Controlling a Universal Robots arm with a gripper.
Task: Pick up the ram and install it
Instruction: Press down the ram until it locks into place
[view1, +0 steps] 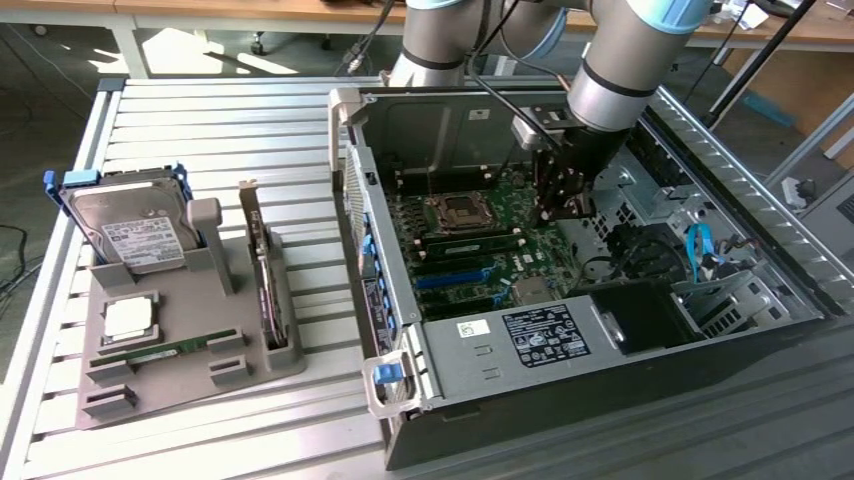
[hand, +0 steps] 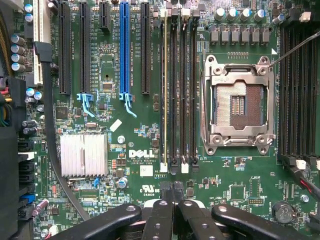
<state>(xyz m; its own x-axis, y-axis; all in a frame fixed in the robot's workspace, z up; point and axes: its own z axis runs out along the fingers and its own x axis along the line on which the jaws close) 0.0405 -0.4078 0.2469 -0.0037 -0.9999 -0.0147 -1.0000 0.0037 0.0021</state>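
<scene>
Slatted metal table (view1: 200, 110), sunny room. Near: grey stand (view1: 187, 345) with one ram (view1: 158, 352) lying flat, drive (view1: 134, 235) and card (view1: 264, 270) upright. Farther: open PC case (view1: 400, 395), board (hand: 130, 165) inside. Second ram (hand: 165, 90) sits on edge in slot beside CPU socket (hand: 239, 105). Gripper (hand: 172, 192) above board, fingers pressed together, holding nothing. To do well: push straight down, even, until clips snap.

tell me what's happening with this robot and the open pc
A robot arm has its gripper down inside an open computer case, shut and holding nothing, just above the motherboard. One ram stick stands on edge in a slot beside the empty CPU socket. Another ram stick lies in the grey holder outside the case.
</scene>
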